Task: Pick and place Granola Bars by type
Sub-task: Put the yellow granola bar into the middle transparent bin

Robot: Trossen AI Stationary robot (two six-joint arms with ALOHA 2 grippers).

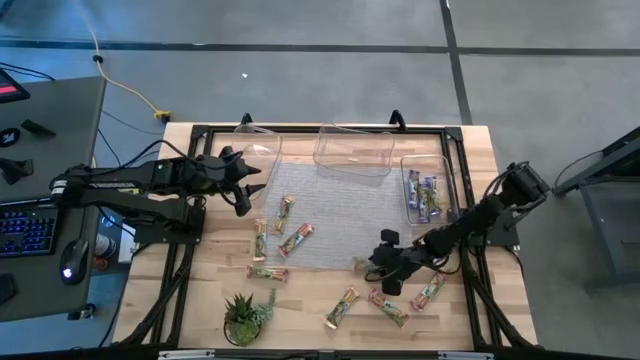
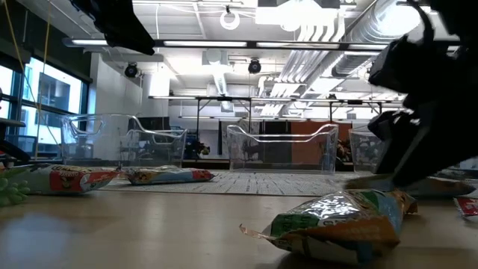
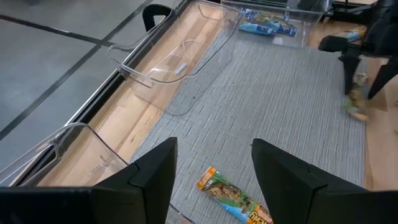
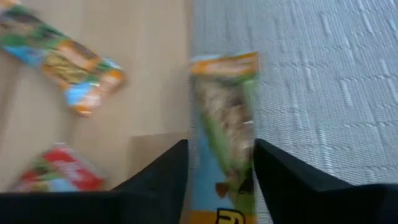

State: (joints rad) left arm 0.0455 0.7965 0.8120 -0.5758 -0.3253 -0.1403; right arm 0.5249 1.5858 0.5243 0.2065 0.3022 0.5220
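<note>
Right gripper [image 4: 221, 180], low over the mat's [image 1: 340, 215] near edge, with its fingers [image 4: 163, 171] narrowly parted astride a green-orange bar [image 4: 225, 118]; contact cannot be told. Only the right wrist view shows this bar between the fingers. Left gripper [image 3: 212, 168] stands wide open above another green-orange bar [image 3: 233, 199]. Blue-purple bars [image 1: 425, 195] lie in the right-hand tub [image 1: 445, 165].

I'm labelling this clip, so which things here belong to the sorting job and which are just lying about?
Job:
- granola bars loose on the table
- blue-purple bars already in the right tub
- green-orange bar between the right end effector's fingers
- two empty tubs

Lying about:
- potted plant
- keyboard, mouse
</note>
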